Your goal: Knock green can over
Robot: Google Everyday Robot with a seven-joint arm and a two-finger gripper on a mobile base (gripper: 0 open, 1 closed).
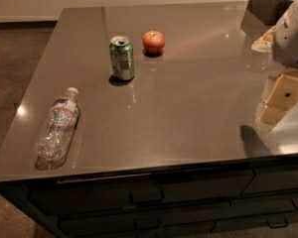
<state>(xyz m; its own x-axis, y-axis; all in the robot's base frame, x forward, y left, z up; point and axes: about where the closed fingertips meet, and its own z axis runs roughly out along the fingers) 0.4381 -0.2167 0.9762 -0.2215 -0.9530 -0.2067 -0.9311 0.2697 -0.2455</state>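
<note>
The green can (121,58) stands upright on the dark counter (188,108), left of centre towards the back, with its silver top open. My gripper (282,99) is at the right edge of the view, well above the counter's right side. It is far to the right of the can and apart from it. The white arm housing (293,31) sits above it.
A red apple (153,41) sits just right of and behind the can. A clear plastic bottle (58,129) lies on its side near the front left corner. A dark container (268,4) stands at the back right. Drawers (149,197) run below the counter's front edge.
</note>
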